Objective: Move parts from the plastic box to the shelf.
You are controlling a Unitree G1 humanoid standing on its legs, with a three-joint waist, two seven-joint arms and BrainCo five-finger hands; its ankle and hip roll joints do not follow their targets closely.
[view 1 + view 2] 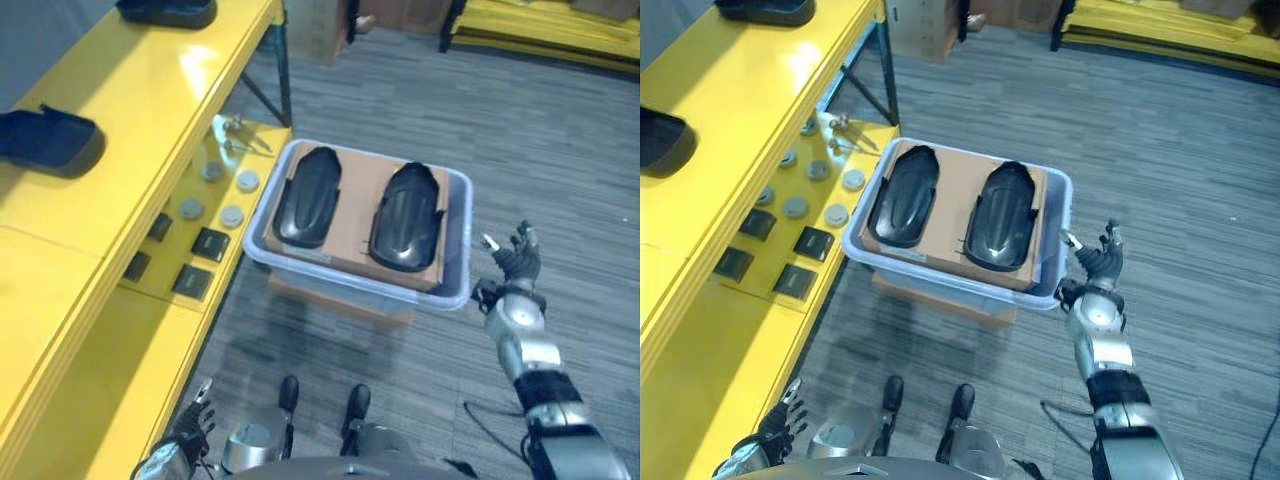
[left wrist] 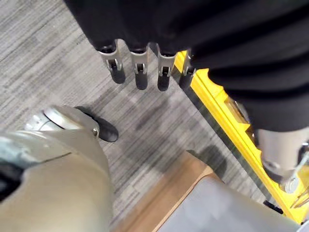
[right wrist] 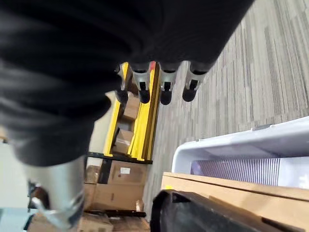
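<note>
Nearest us in the left eye view, our left hand [image 1: 190,425] hangs low beside the yellow metal shelf [image 1: 130,130], while our right hand [image 1: 512,262] hovers just beside the right wall of the translucent plastic box [image 1: 458,245], where two glossy black moulded parts [image 1: 308,196] [image 1: 407,216] lie side by side on a brown cardboard sheet [image 1: 350,205]; two more dark parts [image 1: 50,140] sit on the shelf's top level. Our left wrist view shows straight, relaxed fingers [image 2: 140,72] over grey carpet [image 2: 53,58], holding nothing. Our right wrist view shows fingers [image 3: 166,87] likewise extended and empty above the box's rim [image 3: 227,145].
</note>
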